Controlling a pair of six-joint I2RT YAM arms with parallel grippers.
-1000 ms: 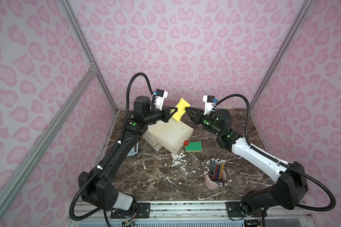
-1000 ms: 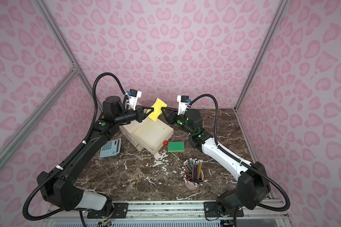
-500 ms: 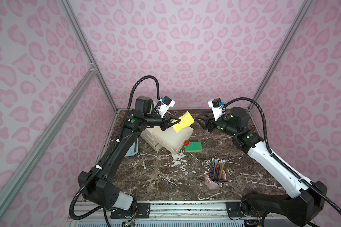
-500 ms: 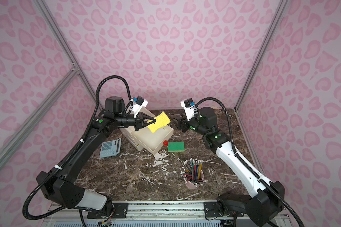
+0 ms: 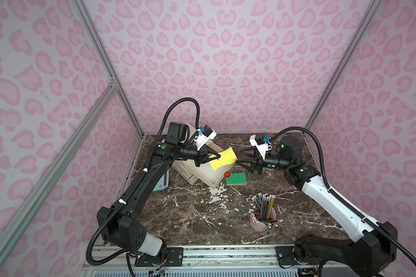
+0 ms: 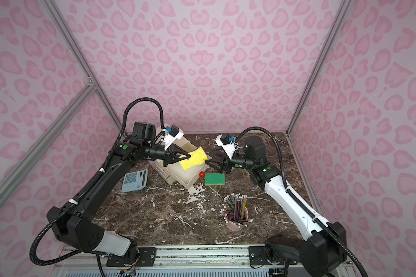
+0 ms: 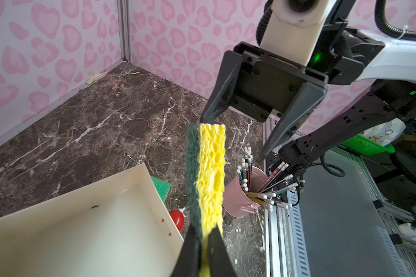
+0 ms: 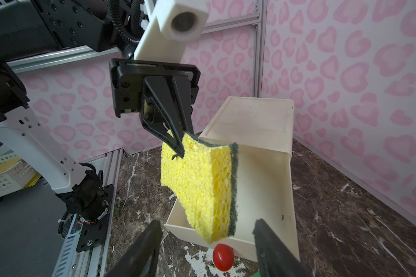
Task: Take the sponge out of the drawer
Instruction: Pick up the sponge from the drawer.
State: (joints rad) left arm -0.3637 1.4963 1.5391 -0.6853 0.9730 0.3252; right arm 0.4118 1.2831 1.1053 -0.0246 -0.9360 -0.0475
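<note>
Pink heart-print walls closed in the dark marble tabletop [image 5: 190,215], where the left gripper [image 5: 217,157] was clamped on one corner of the yellow sponge [image 5: 223,158], holding it in the air over the front rim of the open cream plastic drawer [image 5: 202,177]. The right gripper [image 5: 238,157] stood spread and empty just beside it. To my eye, the sponge wanted carrying well clear of that rim before release; its porous slab with a green scouring backing hung from a very small pinch.

Narrow air gap between the yellow sponge [image 5: 223,158], pinched in the left pincer [image 5: 218,157] above the open drawer [image 5: 213,184], and the spread tips of the right pincer [image 5: 238,157]. Beneath it, blocked by a red ball [image 5: 227,174] just beside the drawer front and a green sponge [image 5: 236,179] alongside. Bare tabletop [image 5: 190,215] toward the front, apart from a pencil cup [image 5: 262,217] and a calculator [image 6: 135,180].
</note>
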